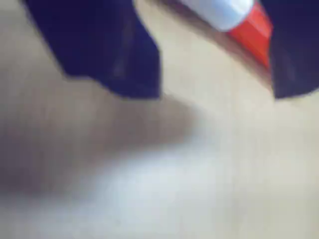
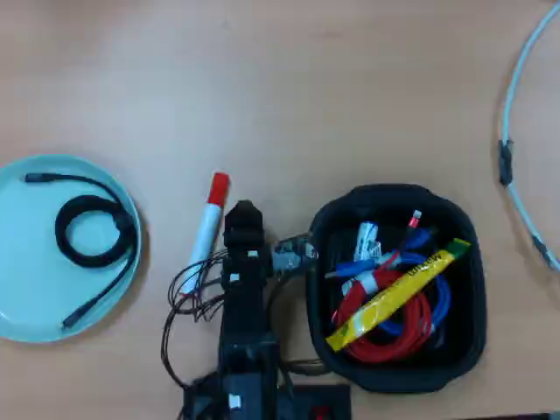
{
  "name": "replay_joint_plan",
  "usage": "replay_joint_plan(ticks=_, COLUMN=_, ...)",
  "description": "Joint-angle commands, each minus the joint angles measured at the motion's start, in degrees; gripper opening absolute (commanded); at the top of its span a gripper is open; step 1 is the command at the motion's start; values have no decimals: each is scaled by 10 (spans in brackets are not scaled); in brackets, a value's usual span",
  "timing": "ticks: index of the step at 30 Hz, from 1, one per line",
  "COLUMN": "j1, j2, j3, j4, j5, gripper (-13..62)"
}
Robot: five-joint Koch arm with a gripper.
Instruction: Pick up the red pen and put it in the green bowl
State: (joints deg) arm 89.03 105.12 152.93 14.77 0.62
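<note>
Red pen point(image 2: 208, 221): seen in the overhead view lying flat on the wooden table point(image 2: 289, 96), red cap toward the far side, white barrel slanting down to the near left; placed between the green bowl and the arm, just left of the arm's head. In the wrist view the pen point(image 1: 234, 20) is seen at the top edge, white barrel and red cap, lying on the table surface.

Green bowl point(image 2: 17, 254): pale aqua dish at the left edge of the overhead view, well apart from the pen's cap, nearer to the barrel's lower end. A coiled black cable point(image 2: 90, 232) is held inside it.

Gripper point(image 1: 217, 94): two dark blue jaws are seen in the wrist view, spread apart with bare table between them; the pen lies near the right jaw at the top and is not clasped. In the overhead view the gripper point(image 2: 242, 216) is seen from above as a black block just right of the pen.

Arm point(image 2: 243, 306): black, reaching from the near edge toward the far side, with loose thin wires point(image 2: 192, 289) at its left.

Black tub point(image 2: 328, 227): rounded-square, right of the arm, filled with red and blue cables and a yellow strip.

White cable point(image 2: 512, 105): curved along the right edge of the overhead view.
</note>
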Motion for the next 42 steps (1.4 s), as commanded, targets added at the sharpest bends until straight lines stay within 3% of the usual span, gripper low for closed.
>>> replay_joint_plan(ticks=1, j1=0, j2=0, j3=4, j4=4, j5=10, gripper=217)
replay_joint_plan(ticks=13, j1=-1, j2=-1, j3=-4, j4=-1, j5=5, gripper=219)
replay_joint_plan(ticks=21, j1=-20, j2=1, j3=-91, j4=4, j5=11, gripper=218)
replay_joint_plan(ticks=28, j1=-54, j2=-4, j3=-319, j4=323, j5=13, gripper=218)
replay_joint_plan(ticks=31, j1=-67, j2=-71, j3=-433, j4=445, j5=21, gripper=218)
replay_joint_plan(ticks=36, j1=-77, j2=-185, j3=-577, j4=549, j5=80, gripper=219)
replay_joint_plan(ticks=42, j1=-94, j2=-229, j3=-650, j4=613, j5=76, gripper=218)
